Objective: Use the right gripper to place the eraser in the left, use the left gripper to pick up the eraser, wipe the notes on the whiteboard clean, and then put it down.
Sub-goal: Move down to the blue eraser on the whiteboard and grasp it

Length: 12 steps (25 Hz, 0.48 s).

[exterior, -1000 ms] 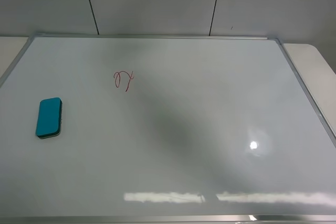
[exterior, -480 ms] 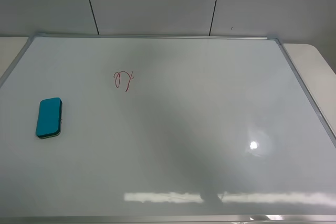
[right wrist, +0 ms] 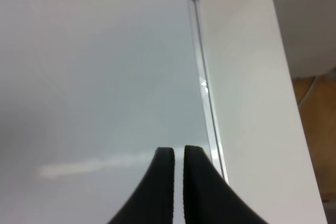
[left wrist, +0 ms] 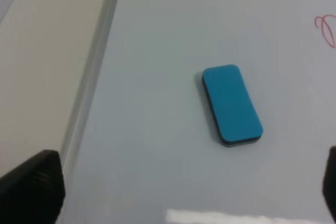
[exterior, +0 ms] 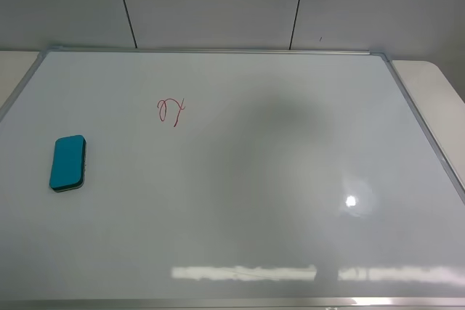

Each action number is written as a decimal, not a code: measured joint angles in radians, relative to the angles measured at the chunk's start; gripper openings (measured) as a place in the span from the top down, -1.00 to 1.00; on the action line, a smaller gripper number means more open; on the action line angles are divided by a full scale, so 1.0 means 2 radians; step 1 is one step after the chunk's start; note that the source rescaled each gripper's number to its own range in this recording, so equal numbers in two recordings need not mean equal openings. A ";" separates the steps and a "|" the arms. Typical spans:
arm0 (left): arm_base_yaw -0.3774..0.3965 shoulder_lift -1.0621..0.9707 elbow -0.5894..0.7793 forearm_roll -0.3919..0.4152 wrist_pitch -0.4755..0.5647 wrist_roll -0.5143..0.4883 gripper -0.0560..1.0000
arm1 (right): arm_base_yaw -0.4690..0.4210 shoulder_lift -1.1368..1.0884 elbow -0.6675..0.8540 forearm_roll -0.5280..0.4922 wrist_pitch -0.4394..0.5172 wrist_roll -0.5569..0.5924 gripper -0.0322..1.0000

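Nearest to the left wrist camera, the left gripper (left wrist: pixel 191 169) is seen with its two black fingers (left wrist: pixel 32 186) spread fully wide, one at each side of the view, and nothing is held between them. The right gripper (right wrist: pixel 178 156) is pressed shut, its fingers almost touching, and it is also empty. Before it only bare board, the silver frame (right wrist: pixel 203 85) at the right side of the board and the pale table (right wrist: pixel 247 77) are shown, so it is judged to be well apart from the eraser. A little ahead of the open left jaws the eraser (left wrist: pixel 232 104) is found. It is laid flat, blue face upward, on the whiteboard (left wrist: pixel 157 51) and is apart from both fingers. In the high view it is placed on the left part of the board, near the left frame, with its long axis running roughly from the near edge to the far edge, only slightly slanted. Seen from the left gripper, this axis is directed mostly away from it and crosses the line between the two fingers, so the long sides are offered to the jaws; a small turn of the wrist may be needed. The left arm is therefore judged to be much the nearer one. Farther on, and to the right of the eraser, the red notes (exterior: pixel 172 111) are written, well apart from it and not yet wiped.
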 joint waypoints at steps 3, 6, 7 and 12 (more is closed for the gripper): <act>0.000 0.000 0.000 0.000 0.000 0.000 -1.00 | -0.026 -0.051 0.046 0.000 0.000 0.010 0.93; 0.000 0.000 0.000 0.000 0.000 0.000 -1.00 | -0.040 -0.103 0.092 0.002 0.001 0.014 0.93; 0.000 0.000 0.000 0.000 0.000 0.000 -1.00 | -0.042 -0.118 0.103 0.002 0.001 0.015 0.93; 0.000 0.000 0.000 0.000 0.000 0.000 -1.00 | -0.045 -0.204 0.170 0.011 -0.003 0.015 0.93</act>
